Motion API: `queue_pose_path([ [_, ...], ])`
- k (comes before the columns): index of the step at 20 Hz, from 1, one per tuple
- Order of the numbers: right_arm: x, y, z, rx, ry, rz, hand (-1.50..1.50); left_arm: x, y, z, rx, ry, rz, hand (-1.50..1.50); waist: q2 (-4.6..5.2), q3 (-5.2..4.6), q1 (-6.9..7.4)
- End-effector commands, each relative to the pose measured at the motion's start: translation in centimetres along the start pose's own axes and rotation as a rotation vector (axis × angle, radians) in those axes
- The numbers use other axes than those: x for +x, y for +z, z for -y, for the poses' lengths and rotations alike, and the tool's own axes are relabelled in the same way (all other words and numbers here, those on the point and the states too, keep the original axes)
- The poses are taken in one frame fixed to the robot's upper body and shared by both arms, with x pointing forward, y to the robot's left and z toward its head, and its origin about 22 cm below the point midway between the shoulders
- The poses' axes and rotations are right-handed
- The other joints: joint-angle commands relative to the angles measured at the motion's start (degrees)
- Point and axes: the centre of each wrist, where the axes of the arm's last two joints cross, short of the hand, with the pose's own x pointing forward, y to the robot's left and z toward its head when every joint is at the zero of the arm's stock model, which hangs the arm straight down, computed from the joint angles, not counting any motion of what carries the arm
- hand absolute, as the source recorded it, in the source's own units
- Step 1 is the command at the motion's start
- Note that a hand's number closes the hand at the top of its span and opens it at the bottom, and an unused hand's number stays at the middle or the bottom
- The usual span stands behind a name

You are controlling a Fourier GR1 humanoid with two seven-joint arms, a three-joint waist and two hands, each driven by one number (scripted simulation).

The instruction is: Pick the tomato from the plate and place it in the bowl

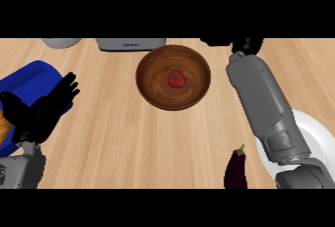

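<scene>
Head view
Tomato (175, 79): lies in the middle of the wooden bowl (157, 95), at about 12 o'clock on the counter (144, 142).
Plate (313, 133): white, at 4 o'clock by the right edge, partly under the right forearm (265, 104).
Right hand (243, 43): at 1 o'clock against the far edge, just beside the bowl's rim; mostly cut off, so I cannot tell how its fingers stand.
Left hand (40, 111): at 9 o'clock near the left edge, fingers straight and spread, holding nothing, resting over a blue thing (29, 77).
Open room: bare wood from the centre down to 6 o'clock, between the two forearms.
In the way: an eggplant (235, 170) at 5 o'clock, just beside the plate and right forearm.
Far edge: a grey appliance (131, 43) at 11 o'clock, a grey round object (62, 42) left of it.
</scene>
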Motion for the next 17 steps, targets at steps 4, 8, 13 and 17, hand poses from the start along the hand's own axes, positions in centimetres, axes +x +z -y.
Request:
queue_pose_path([
  [4, 0.8, 2.9, 2.6, 0.072, -0.068, 0.150, -1.50, -1.1, 1.2, -2.4, 0.052, 0.002, -0.023, 0.00, -0.99, -0.04, -2.59],
  [8, 2.0, 6.2, 3.6, 0.183, -0.199, 0.245, -1.50, -1.7, 1.3, -1.6, 0.066, 0.012, -0.030, 0.00, -1.49, 0.00, -2.99],
  [13, 1.8, 10.7, 6.5, 0.258, -0.376, 0.256, -1.50, -1.5, 1.3, -0.8, 0.051, 0.006, -0.029, 0.00, -1.64, 0.09, -3.09],
  [17, 0.0, 15.3, 9.3, 0.301, -0.358, 0.285, 1.50, -1.6, 1.3, -1.6, 0.066, 0.027, -0.051, 0.00, -1.36, -0.02, -4.55],
])
